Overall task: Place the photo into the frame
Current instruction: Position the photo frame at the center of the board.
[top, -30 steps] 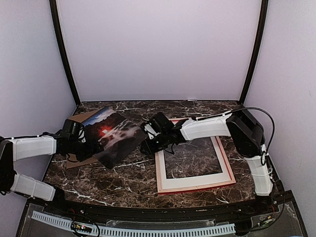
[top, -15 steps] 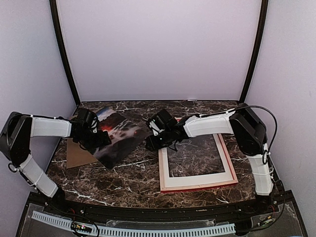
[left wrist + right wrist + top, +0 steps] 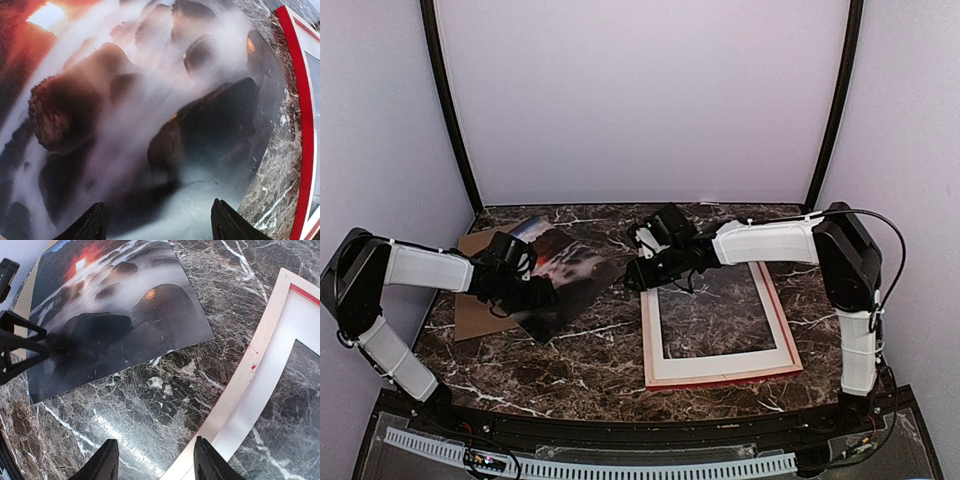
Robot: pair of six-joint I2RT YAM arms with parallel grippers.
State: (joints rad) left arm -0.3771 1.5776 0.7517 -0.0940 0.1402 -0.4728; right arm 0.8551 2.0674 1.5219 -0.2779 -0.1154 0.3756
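Dark with a red glow and pale misty water, the rectangular landscape photo print (image 3: 565,275) lies on the table left of centre. Its left part rests on the plain brown backing board (image 3: 470,315), and it is well apart from the opening it must fill. My left tool (image 3: 157,225) stands over its left half with the fingers spread and nothing pinched between them. My right tool (image 3: 155,460) hangs with its fingers apart too, empty, above bare marble between the print's right edge and the far-left corner of the thin red-and-pale-wood picture frame (image 3: 720,372).

I judge the step to be getting a proper hold on the print. I would take it at the edge that rides up on the board, where there is a lip to get a finger under, and close gently so the sheet does not crease. Then I would carry it low and level towards the opening, with my right tool steadying the frame's corner.

A second ago the print lay flat by my left tool, which was further left. Now it lies just as it did and that tool has come in over it. My right tool has risen near the frame's corner, and the frame sits slightly further right.
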